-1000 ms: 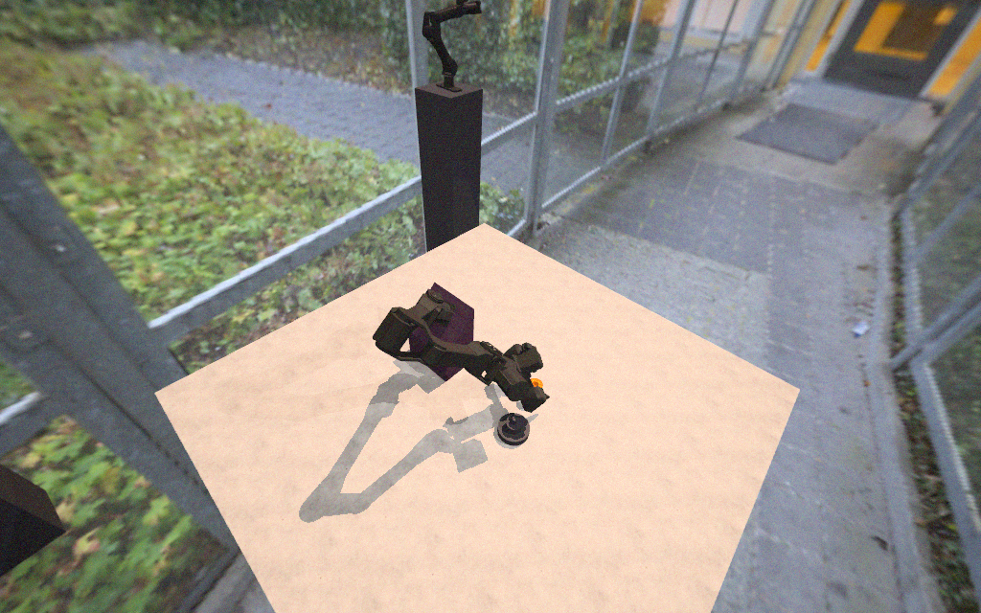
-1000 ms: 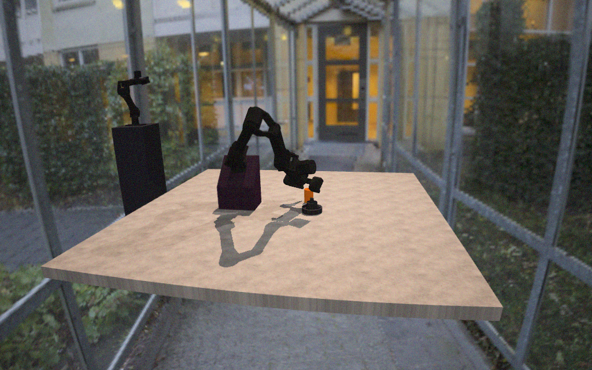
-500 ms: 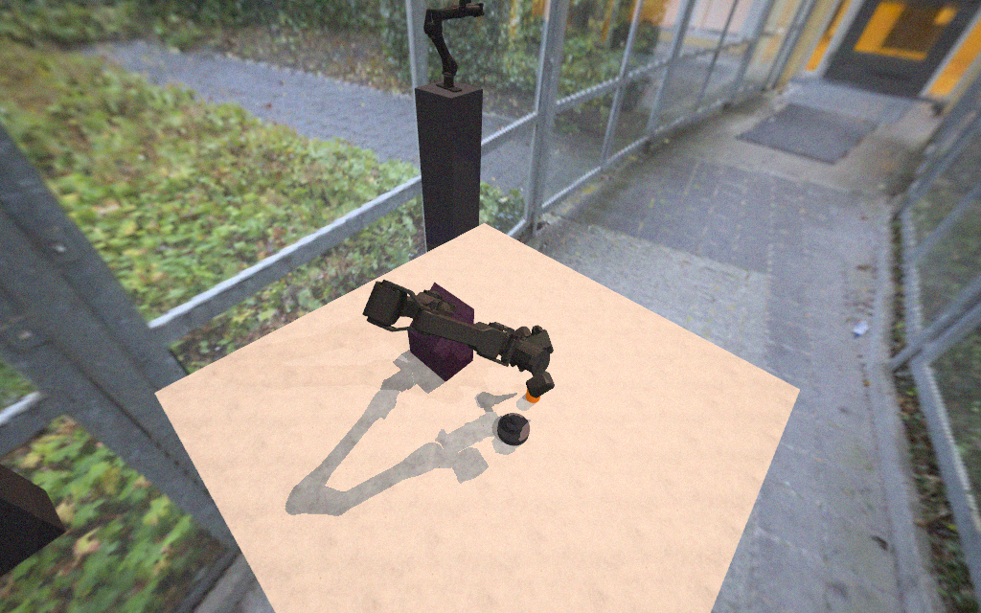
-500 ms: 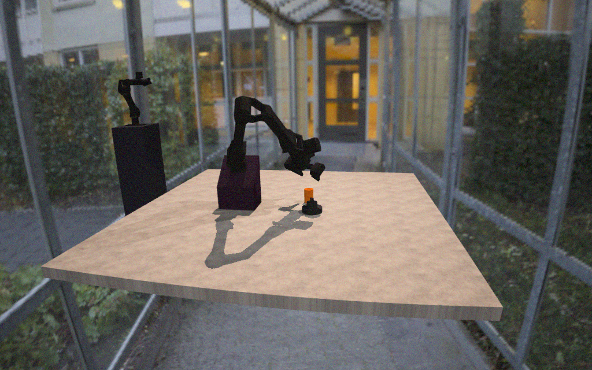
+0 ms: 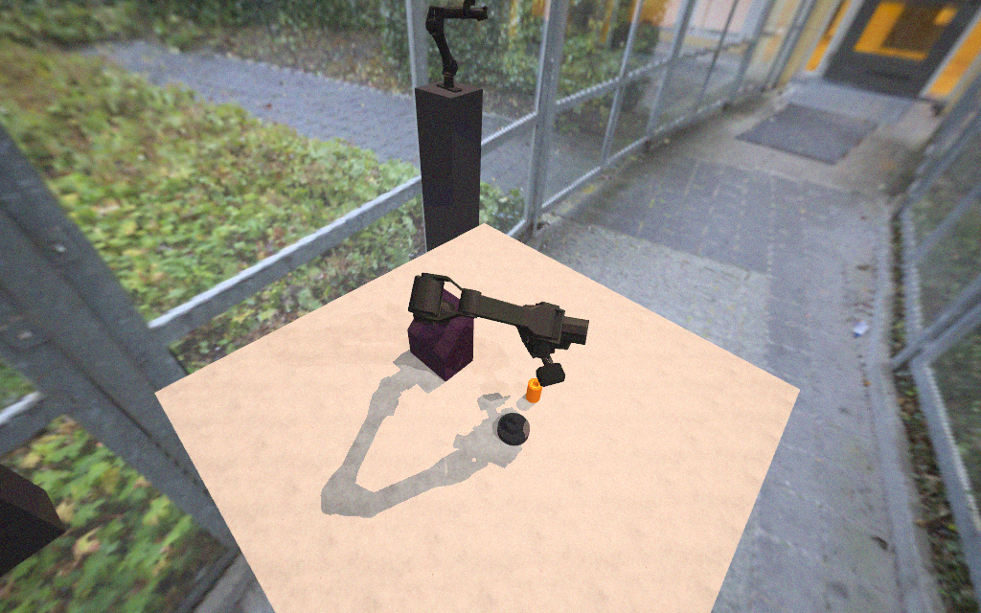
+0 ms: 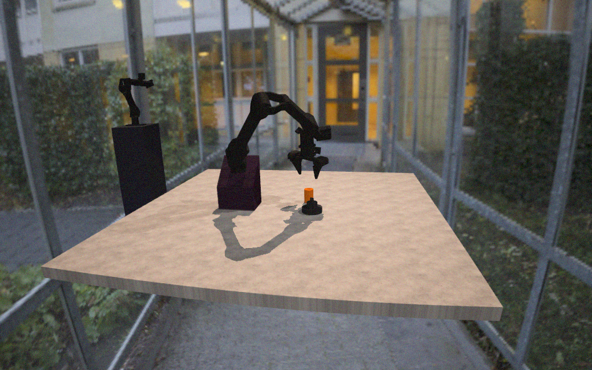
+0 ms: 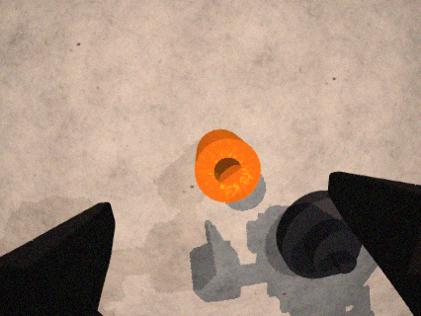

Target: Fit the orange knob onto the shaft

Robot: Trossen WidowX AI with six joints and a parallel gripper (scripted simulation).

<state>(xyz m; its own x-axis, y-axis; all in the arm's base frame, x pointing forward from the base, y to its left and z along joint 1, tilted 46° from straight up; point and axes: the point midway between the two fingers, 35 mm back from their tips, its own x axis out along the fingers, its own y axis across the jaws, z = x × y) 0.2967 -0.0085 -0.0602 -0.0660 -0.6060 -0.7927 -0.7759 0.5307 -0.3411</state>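
Note:
The orange knob stands upright on the table beside the pedestal. Its hole faces up in the wrist view, with the flat side on the hole's lower right, running diagonally. The dark round pedestal stands close to the knob, with its short shaft bare. The shaft's flat side cannot be made out. My gripper is wide open and empty, pointing down well above the knob. In the wrist view, one finger partly covers the pedestal's edge.
The arm's purple base block stands on the table, left of the knob and pedestal. The arm's shadow falls across the tabletop and around the pedestal. A second arm stands on a dark column beyond the table.

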